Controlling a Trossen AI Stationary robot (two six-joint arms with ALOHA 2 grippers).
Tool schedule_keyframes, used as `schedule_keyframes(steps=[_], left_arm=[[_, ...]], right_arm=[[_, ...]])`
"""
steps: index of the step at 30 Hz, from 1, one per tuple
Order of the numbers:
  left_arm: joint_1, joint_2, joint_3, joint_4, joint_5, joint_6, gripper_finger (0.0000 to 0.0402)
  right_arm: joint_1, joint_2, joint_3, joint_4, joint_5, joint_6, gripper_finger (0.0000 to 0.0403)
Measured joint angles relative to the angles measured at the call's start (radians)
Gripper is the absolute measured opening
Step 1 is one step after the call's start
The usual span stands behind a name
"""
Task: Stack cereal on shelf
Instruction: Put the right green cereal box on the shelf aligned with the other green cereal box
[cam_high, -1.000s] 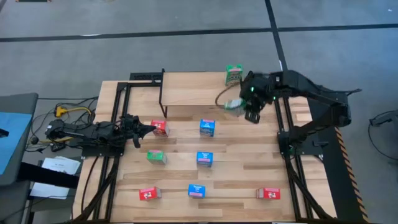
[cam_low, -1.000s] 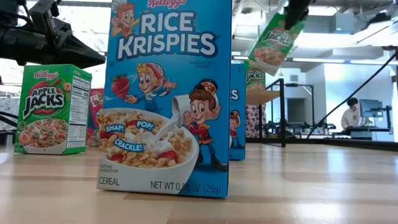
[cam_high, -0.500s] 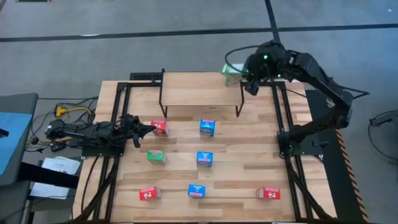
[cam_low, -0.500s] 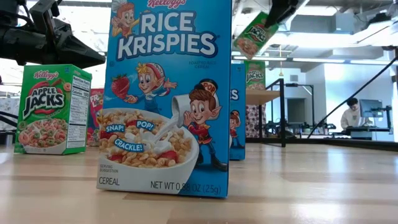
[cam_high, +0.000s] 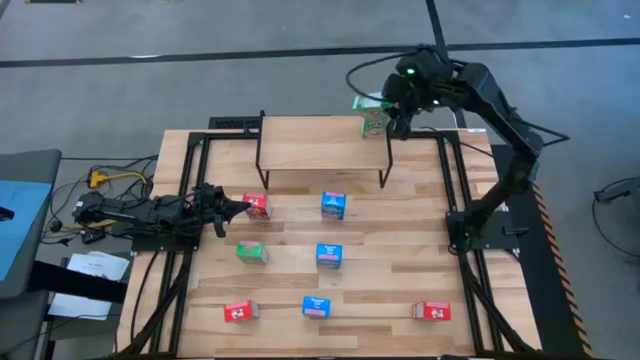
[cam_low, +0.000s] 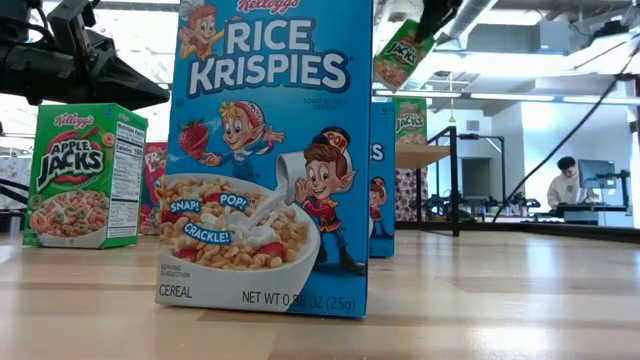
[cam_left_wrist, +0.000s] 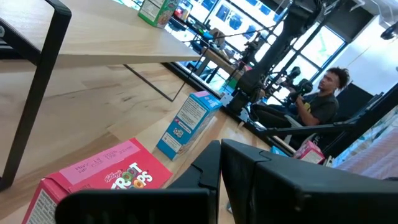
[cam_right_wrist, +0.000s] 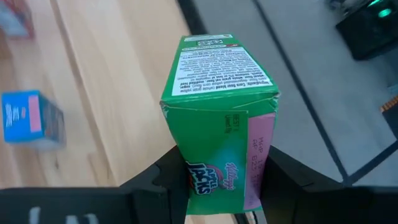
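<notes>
Green cereal box (cam_right_wrist: 219, 118) clamped in right gripper (cam_right_wrist: 217, 180) — lower end hidden.

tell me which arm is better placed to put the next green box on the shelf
Right: its gripper is shut on a green box above the shelf. The left gripper sits low beside a red box.

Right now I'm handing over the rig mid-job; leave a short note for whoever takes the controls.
Right pincer: shut on a green box, raised above the shelf's back right corner.
Left pincer: low at the table's left side, beside a red box; I cannot tell if it grips anything.
Done: one green box stands on the shelf's back right corner.
Left: place the held box, then shelve seven from the table: three red, three blue, one green.
</notes>
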Motion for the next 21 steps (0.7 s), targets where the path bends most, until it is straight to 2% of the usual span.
schedule_keyframes(steps=[4, 6, 11, 17, 21], left_arm=[[0.0, 0.0, 0.0, 0.0, 0.002, 0.0, 0.0], [0.0, 0.0, 0.0, 0.0, 0.003, 0.0, 0.0], [0.0, 0.0, 0.0, 0.0, 0.003, 0.0, 0.0], [0.0, 0.0, 0.0, -0.009, 0.004, 0.0, 0.0], [0.0, 0.0, 0.0, -0.009, 0.004, 0.001, 0.0]], right_arm=[[0.002, 0.095, 0.134, -0.17, -0.002, -0.035, 0.0172], [0.02, 0.131, 0.169, -0.193, -0.003, -0.03, 0.0172], [0.055, 0.144, 0.186, -0.21, -0.013, -0.049, 0.0172], [0.087, 0.148, 0.183, -0.213, 0.062, -0.051, 0.0172], [0.069, 0.146, 0.184, -0.212, 0.078, -0.05, 0.0172]])
